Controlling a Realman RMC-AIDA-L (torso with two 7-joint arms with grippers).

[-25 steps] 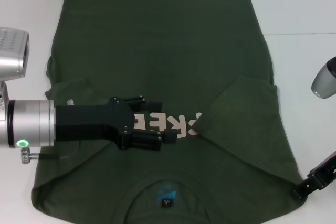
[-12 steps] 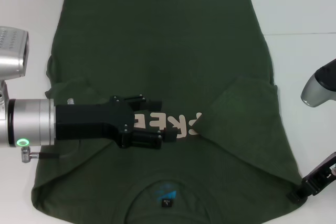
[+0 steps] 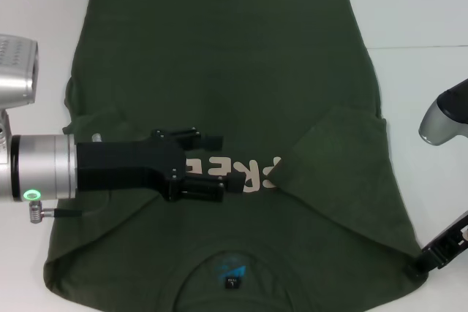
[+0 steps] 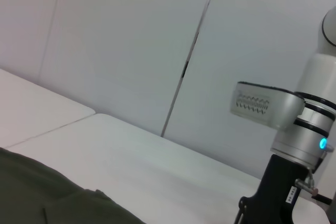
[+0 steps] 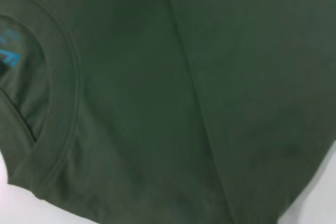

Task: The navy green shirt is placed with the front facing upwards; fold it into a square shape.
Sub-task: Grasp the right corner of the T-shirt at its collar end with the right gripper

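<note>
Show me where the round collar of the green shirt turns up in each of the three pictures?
Head view: the collar lies at the bottom middle, nearest the robot, ringing a small blue label.
Left wrist view: not in it; only a strip of the navy green shirt at the lower corner.
Right wrist view: the collar curves down the left side.
Shared landmark: the blue print inside the collar.

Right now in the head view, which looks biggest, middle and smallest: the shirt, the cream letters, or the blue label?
1. The navy green shirt, by far the largest.
2. The cream letters, partly hidden by the left hand.
3. The blue label inside the collar, smallest.
</note>
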